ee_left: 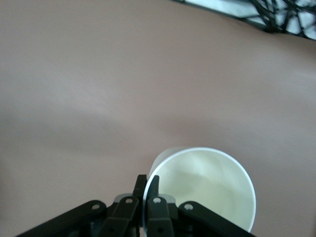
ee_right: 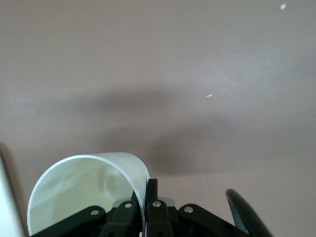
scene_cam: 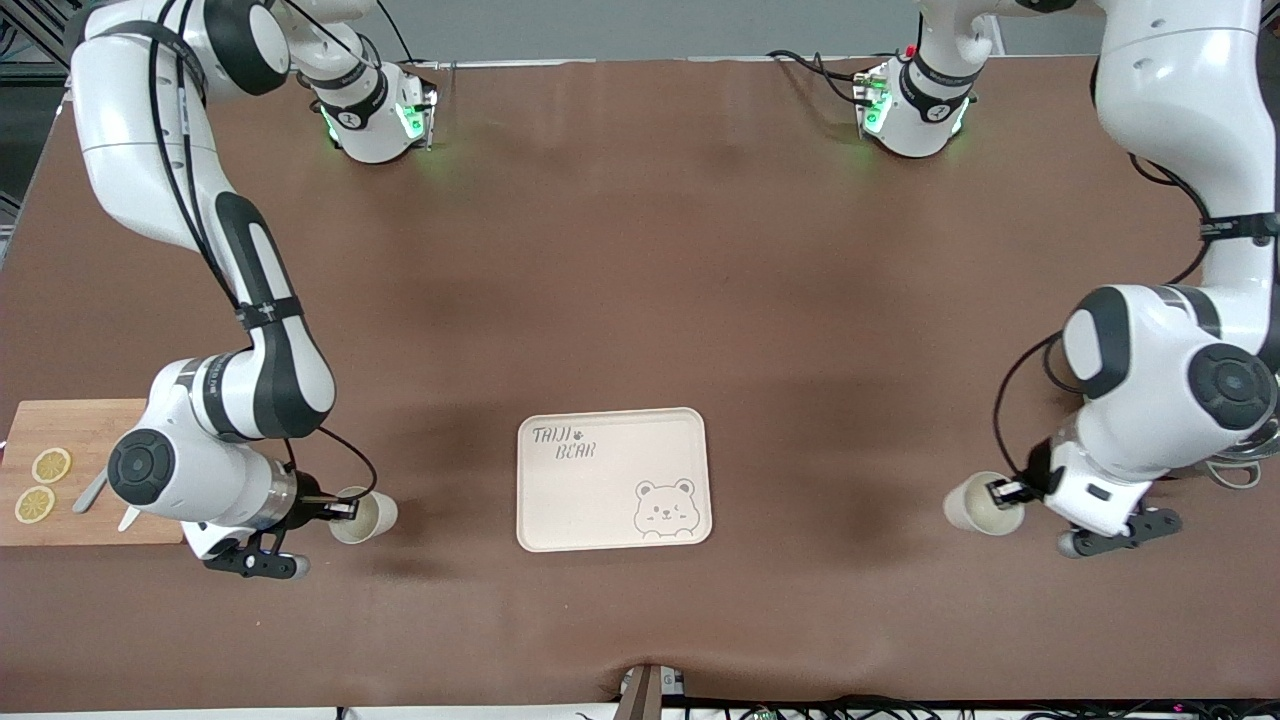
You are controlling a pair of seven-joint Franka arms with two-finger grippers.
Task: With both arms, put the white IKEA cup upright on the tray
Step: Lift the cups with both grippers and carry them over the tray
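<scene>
The right gripper pinches the rim of a white cup over the surface, near the cutting board at the right arm's end. The left gripper is clamped on the rim of a second white cup at the left arm's end. The tray lies between them, holding nothing. Two lemon slices sit on the board.

High front view; wrist views close above table.
</scene>
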